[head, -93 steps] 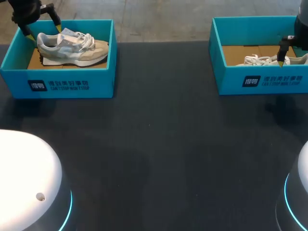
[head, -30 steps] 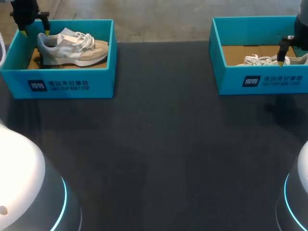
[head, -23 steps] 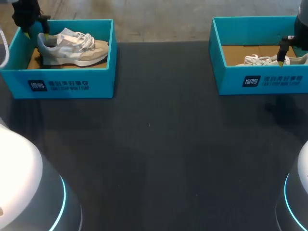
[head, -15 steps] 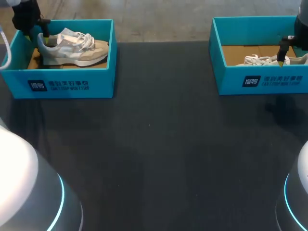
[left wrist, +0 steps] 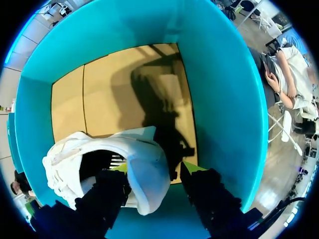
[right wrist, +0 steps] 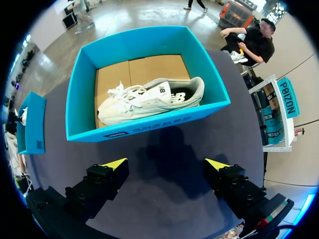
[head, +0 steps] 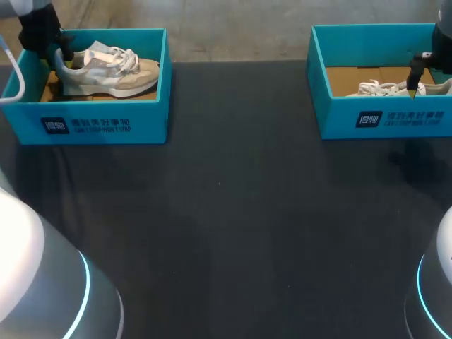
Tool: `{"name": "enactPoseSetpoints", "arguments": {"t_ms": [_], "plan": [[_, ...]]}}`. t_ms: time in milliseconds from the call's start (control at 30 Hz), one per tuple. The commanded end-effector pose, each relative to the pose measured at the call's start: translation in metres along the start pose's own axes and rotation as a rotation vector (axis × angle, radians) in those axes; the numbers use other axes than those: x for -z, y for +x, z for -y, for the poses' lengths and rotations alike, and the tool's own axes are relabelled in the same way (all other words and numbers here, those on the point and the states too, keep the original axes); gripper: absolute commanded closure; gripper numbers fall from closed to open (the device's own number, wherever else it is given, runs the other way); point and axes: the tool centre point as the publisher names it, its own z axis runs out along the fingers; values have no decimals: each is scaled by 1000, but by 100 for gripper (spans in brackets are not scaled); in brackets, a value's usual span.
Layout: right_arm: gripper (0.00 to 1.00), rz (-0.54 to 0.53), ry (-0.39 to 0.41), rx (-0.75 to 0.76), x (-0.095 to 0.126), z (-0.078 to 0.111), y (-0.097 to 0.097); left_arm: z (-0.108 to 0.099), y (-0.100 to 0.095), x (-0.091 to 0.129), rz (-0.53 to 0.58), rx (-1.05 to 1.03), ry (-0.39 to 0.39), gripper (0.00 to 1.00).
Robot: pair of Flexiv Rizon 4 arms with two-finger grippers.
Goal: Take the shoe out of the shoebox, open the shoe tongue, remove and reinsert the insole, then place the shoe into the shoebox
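Note:
A grey and beige shoe (head: 106,70) lies in the left teal shoebox (head: 106,123), toe pointing right. My left gripper (head: 60,60) is down inside that box at the shoe's heel. In the left wrist view the heel (left wrist: 144,174) stands between the fingers of the left gripper (left wrist: 155,168); one yellow tip lies against the heel, and a narrow dark gap shows at the other, so it is open. My right gripper (right wrist: 166,164) hangs open over the table in front of the right teal shoebox (right wrist: 149,122), which holds a white shoe (right wrist: 149,99).
The two shoeboxes stand at the back left and back right of the dark table (head: 233,212). The left box's left end wall (left wrist: 214,74) rises close beside the left gripper's fingers.
My left gripper has sunk lower around the shoe's heel and its fingers have drawn closer together. The right arm and both shoes have not moved.

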Motion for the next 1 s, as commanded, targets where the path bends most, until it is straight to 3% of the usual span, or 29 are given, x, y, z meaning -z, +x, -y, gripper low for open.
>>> {"name": "enactPoseSetpoints", "arguments": {"t_ms": [33,367,733,967,1000], "plan": [[0,-1,-1,-1,0,0,0,-8,3,-6,4,-8,18,46],[0,-1,-1,-1,0,0,0,-5,6,-15,-8,-15,34,43],[0,-1,-1,-1,0,0,0,-6,7,-26,-15,-7,52,60],[0,-1,-1,-1,0,0,0,-5,11,-25,-19,-2,57,90],[0,-1,-1,-1,0,0,0,-5,12,-24,-20,-2,57,100]]}}
